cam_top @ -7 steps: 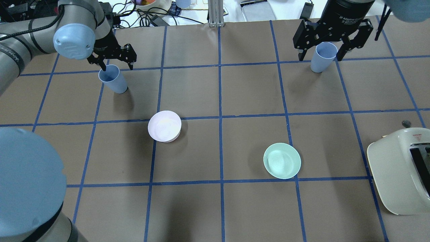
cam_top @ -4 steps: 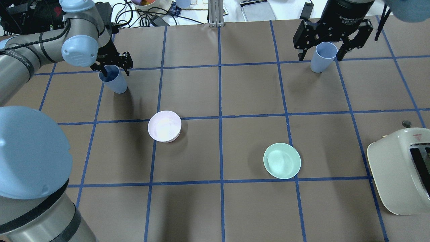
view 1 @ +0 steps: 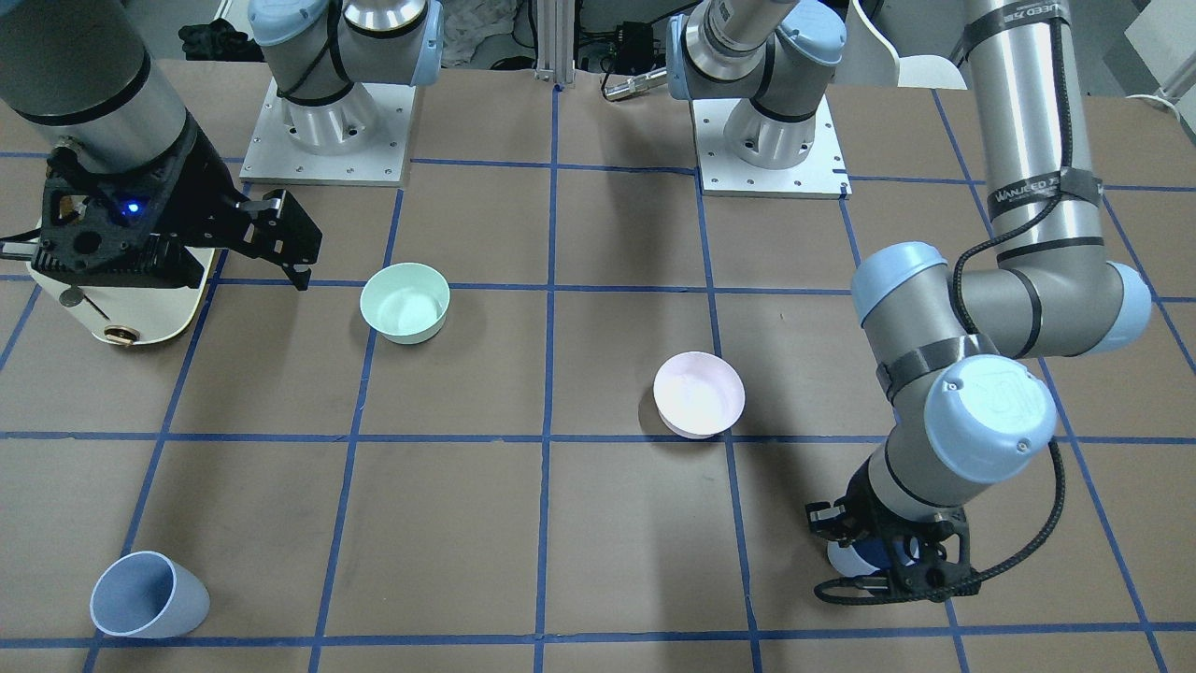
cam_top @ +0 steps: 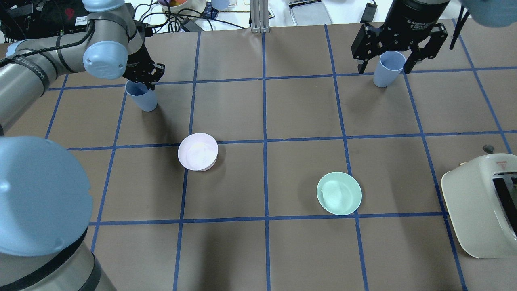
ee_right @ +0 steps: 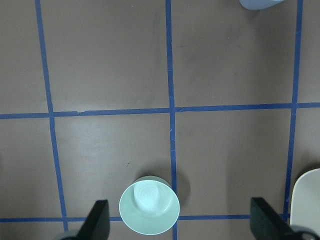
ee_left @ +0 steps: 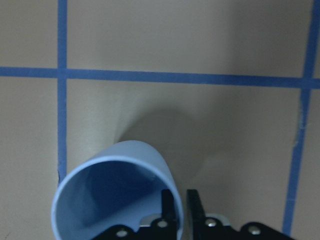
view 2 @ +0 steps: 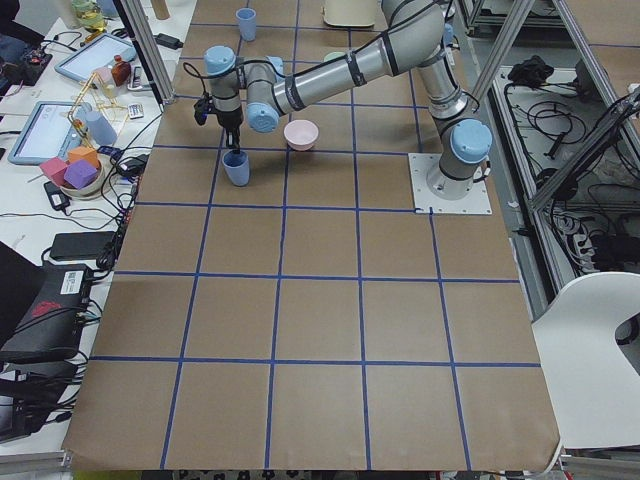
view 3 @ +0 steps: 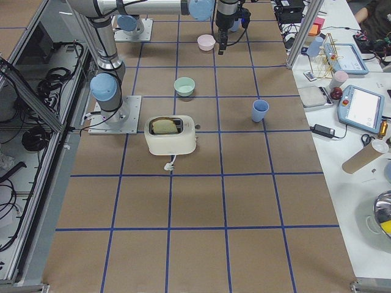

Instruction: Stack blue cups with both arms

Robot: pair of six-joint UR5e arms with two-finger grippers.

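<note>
Change over the last sec: L gripper (ee_left: 181,197) has dropped onto the L blue cup (ee_left: 112,202). Its jaws were open a sec ago w/ one finger dipped inside the rim, and have now pinched shut on the cup wall. Wrist view is plain: one finger inside, one outside, thin wall between, no gap left. Cup seems to still rest upright on the table (cam_top: 266,250), near the far edge toward the far-left corner, nudged a touch to the robot's right vs. before.

Meaning: grasp on cup no. 1 looks done, so lift-and-carry should be next. A one-sided rim pinch is a thin hold, so the cup could swing or slip when raised.

R gripper (ee_right: 181,202) hasn't moved: jaws spread wide, holding nothing, hanging high. Overhead makes it seem to straddle the R blue cup (cam_top: 386,68). But its wrist cam looks down from well above, w/ that cup only just at the frame's top, so they're apart. That cup stands upright near the far edge toward the far-right corner. R side of the job isn't begun; cups well apart, nothing stacked.

Containers:
- Both cups are empty.
- Pink bowl (cam_top: 198,151), left of table centre, is empty.
- Mint-green bowl (cam_top: 339,193), right of centre and nearer the robot, is empty.
- Toaster (cam_top: 476,202) sits at the right edge; side view suggests a slice in its slot, not sure.
</note>
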